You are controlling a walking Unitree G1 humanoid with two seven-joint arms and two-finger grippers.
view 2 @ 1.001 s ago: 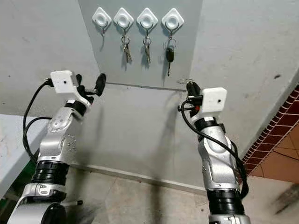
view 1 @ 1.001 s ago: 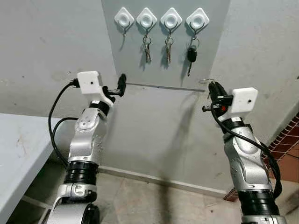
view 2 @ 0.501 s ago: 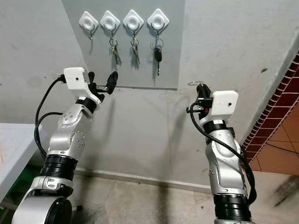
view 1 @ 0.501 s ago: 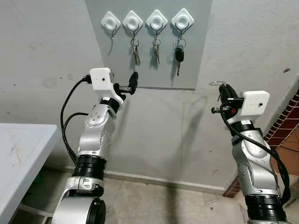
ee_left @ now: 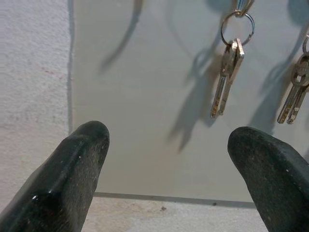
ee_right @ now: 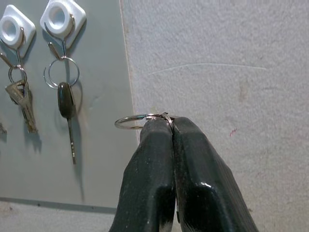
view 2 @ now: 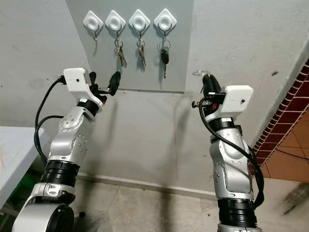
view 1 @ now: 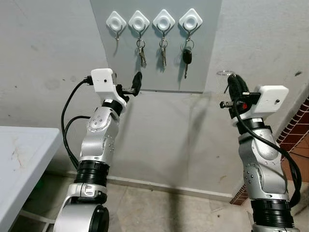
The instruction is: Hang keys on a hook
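Right wrist view shows the right gripper [ee_right: 171, 126] pinched tight on a key ring [ee_right: 137, 121], off the grey panel's [ee_right: 96, 159] right edge. Left gripper [ee_left: 169, 145] fingers spread wide, empty, near its lower edge. Beyond, the leftmost hook [view 1: 116, 22] hangs bare.

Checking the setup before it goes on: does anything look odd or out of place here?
Nothing looks damaged or askew. Three white diamond hooks carry keys; the leftmost hook is bare. The right gripper pinches a silver key ring, right of the grey panel.

grey wall panel [view 1: 207, 58] bears four white hooks [view 1: 153, 21].
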